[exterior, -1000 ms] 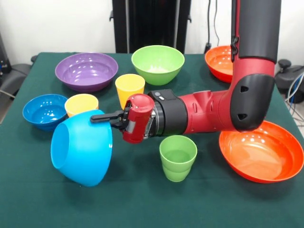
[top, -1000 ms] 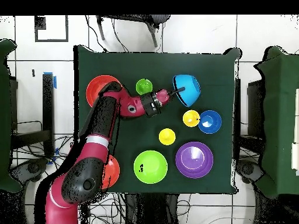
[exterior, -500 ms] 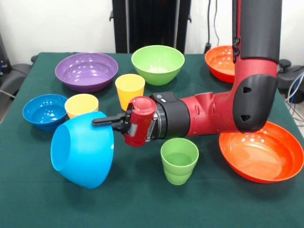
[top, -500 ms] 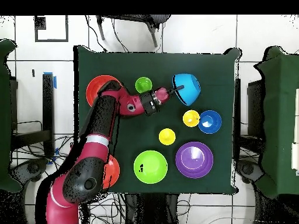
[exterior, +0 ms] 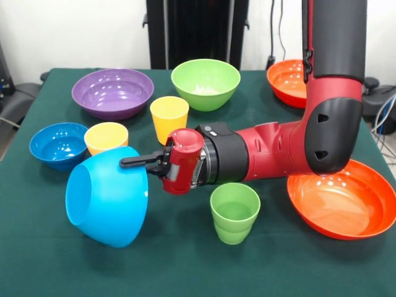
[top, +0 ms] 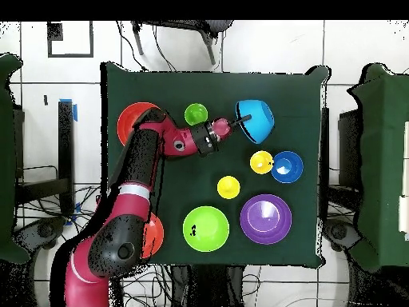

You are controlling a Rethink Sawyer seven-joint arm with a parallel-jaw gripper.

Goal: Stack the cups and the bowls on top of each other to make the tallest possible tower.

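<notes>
while tipped on its side, the glossy light-blue bowl [exterior: 106, 197] faces right.

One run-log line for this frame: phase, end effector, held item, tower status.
phase: handling base bowl | end effector: shut on light-blue bowl rim, bowl tipped on its side | tower: not started | green cup: upright, apart

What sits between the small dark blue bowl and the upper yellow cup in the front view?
The other yellow cup sits between them, right beside the dark blue bowl; bare cloth separates it from the upper yellow cup. The front view shows this.
</notes>
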